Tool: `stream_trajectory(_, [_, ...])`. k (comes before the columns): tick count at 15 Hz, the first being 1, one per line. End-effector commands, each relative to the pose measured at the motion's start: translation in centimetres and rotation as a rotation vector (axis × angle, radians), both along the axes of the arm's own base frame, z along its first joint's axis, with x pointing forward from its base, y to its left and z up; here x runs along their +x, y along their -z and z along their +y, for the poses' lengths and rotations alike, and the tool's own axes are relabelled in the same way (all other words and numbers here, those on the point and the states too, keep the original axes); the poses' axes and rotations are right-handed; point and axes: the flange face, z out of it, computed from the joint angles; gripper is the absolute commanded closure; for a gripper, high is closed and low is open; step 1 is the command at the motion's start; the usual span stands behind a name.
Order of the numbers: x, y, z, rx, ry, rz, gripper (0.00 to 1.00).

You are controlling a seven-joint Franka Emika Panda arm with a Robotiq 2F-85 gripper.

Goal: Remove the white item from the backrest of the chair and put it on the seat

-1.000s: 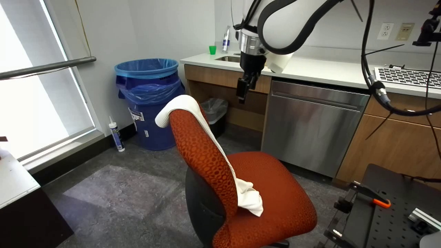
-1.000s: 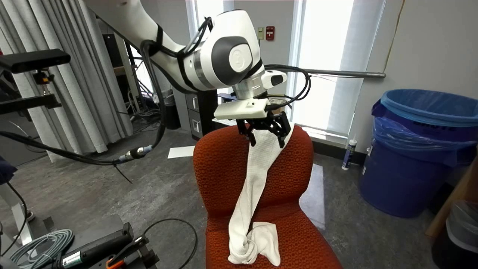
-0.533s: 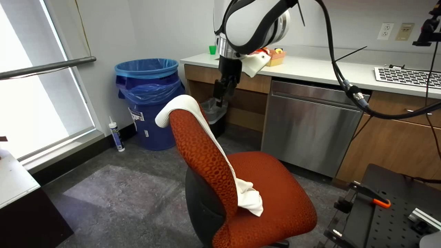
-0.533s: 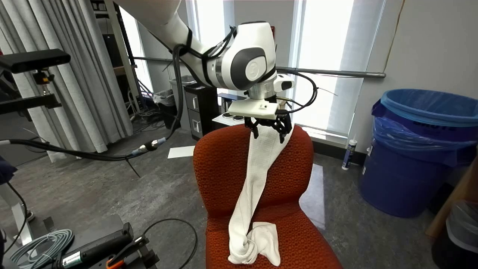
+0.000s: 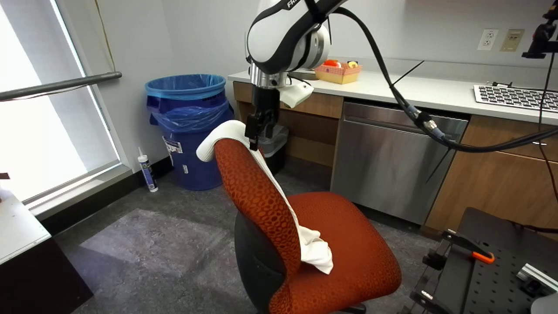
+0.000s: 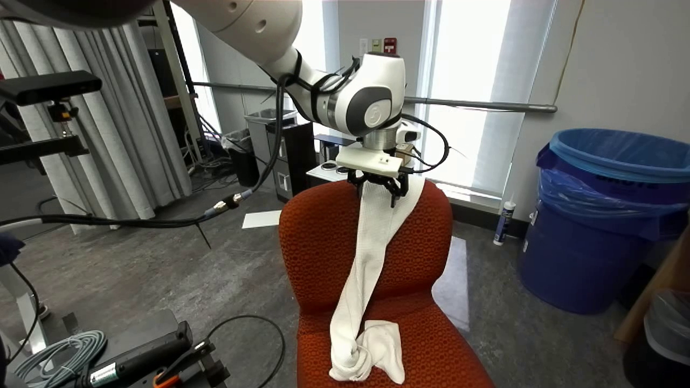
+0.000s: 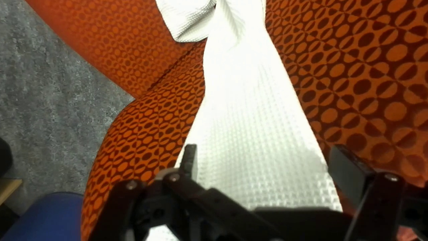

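Two fingers [image 7: 347, 174] of the gripper [image 7: 264, 154] stand apart — below it, white cloth [image 6: 362, 280] runs down the backrest [image 6: 412, 248] onto the seat [image 6: 431, 355].

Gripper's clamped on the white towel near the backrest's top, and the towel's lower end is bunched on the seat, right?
No: the gripper, near the top of the backrest, is open, not clamped: in the wrist view its fingers stand apart, not pinching the white towel. The towel's lower end is bunched on the seat.

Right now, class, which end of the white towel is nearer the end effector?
The upper end, draped over the backrest; the lower end lies bunched on the seat, farther away.
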Motion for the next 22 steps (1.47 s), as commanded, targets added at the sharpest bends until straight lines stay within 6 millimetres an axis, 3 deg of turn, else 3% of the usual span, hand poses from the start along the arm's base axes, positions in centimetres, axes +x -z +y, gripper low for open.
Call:
stream_trajectory(1, [2.7, 1.5, 0.2, -0.018, -0.016, 0.002, 0.03])
stream_trajectory(2, [3.1, 1.9, 0.1, -0.022, -0.014, 0.002, 0.26])
stream_trajectory(4, [3.6, 2.3, -0.3, -0.027, -0.008, 0.007, 0.32])
stream_trajectory(12, [2.4, 3.9, -2.9, -0.065, -0.023, 0.038, 1.00])
stream_trajectory(16, [1.1, 3.4, -5.1, -0.095, -0.061, 0.043, 1.00])
stream_trajectory(20, [-2.4, 5.5, -4.6, -0.126, -0.134, 0.102, 1.00])
stream_trajectory(22, [-4.8, 7.5, -4.5, -0.162, -0.168, 0.152, 1.00])
